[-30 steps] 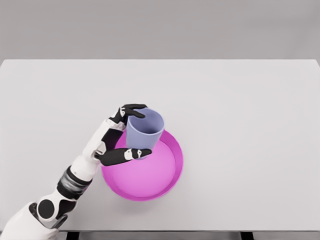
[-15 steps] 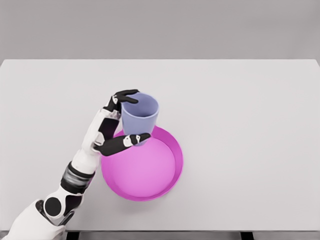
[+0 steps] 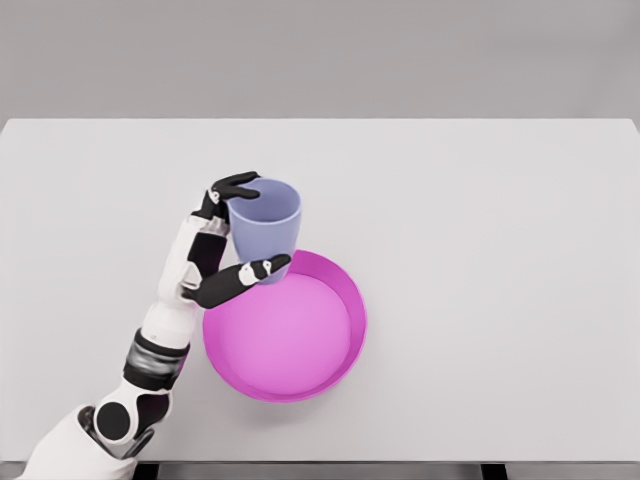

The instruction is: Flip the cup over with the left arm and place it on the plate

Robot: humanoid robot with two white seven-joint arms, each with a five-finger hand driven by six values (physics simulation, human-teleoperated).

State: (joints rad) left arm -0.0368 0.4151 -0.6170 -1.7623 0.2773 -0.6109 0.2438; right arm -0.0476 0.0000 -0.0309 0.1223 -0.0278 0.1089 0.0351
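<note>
The left hand [image 3: 222,245] grips the lavender cup [image 3: 264,226], fingers over its far rim and thumb across its lower side. The cup stands mouth-up, at about eleven o'clock of the magenta plate [image 3: 340,290], overlapping its rim. The plate lies on the white table [image 3: 500,220].

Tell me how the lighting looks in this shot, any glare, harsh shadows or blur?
Head view: light is soft and even, no glare on the white table; only a faint shadow under the magenta plate. The blue cup in the left hand is slightly soft-edged, as is the whole render, with no motion streaks and no visible distortion at the table edges.
</note>
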